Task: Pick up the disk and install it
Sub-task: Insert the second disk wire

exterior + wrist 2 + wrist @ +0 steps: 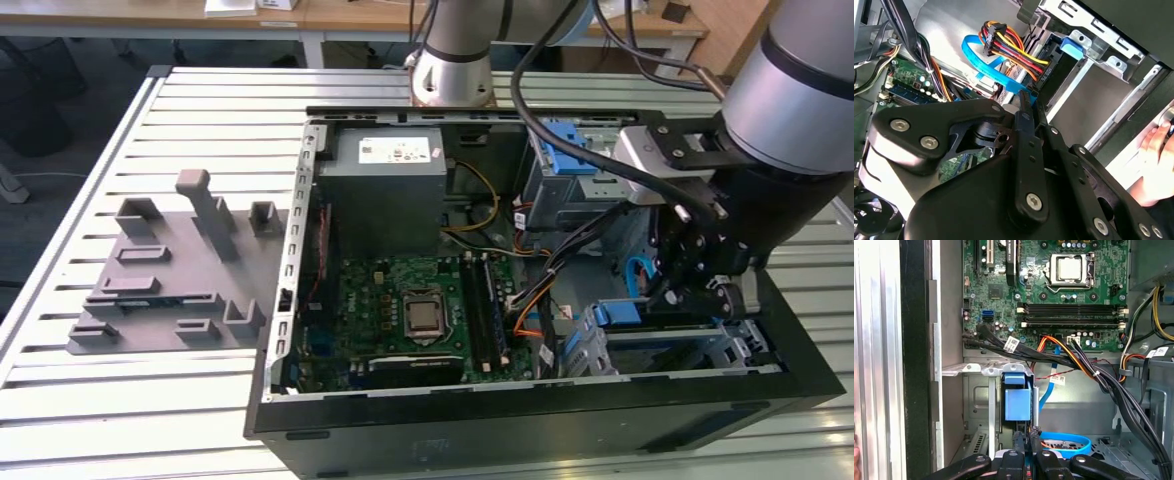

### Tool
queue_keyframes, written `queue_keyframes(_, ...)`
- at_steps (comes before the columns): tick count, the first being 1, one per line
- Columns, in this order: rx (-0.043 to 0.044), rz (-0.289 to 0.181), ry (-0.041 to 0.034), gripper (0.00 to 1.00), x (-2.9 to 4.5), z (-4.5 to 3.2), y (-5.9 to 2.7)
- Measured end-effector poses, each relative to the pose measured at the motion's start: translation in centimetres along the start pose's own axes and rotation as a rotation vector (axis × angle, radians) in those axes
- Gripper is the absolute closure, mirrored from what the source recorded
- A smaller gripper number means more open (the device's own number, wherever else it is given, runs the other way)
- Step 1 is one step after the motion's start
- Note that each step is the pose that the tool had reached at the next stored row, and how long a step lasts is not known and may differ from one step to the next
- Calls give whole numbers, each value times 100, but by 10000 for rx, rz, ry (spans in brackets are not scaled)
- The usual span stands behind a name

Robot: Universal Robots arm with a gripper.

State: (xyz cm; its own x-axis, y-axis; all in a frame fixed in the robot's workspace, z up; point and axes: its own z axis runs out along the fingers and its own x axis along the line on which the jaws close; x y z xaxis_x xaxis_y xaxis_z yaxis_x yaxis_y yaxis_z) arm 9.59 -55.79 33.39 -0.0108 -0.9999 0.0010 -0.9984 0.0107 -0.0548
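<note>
Black gripper (1029, 432) sits beside the silver metal cage (976, 369), fingers pinched on something thin. I cannot tell where the flat metal disk is. It should be dense, rigid and shock-sensitive, best gripped by its side rails.

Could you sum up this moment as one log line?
hand: closed on something thin | position: inside computer case, beside blue latch

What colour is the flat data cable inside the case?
Blue; the flat data cable shows best in the second wrist view.
</note>
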Motion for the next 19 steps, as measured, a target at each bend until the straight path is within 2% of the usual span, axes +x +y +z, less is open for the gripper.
queue_keyframes(9,-1,3,-62,84,0,13,-3)
queue_keyframes(19,-1,3,-60,84,2,49,-2)
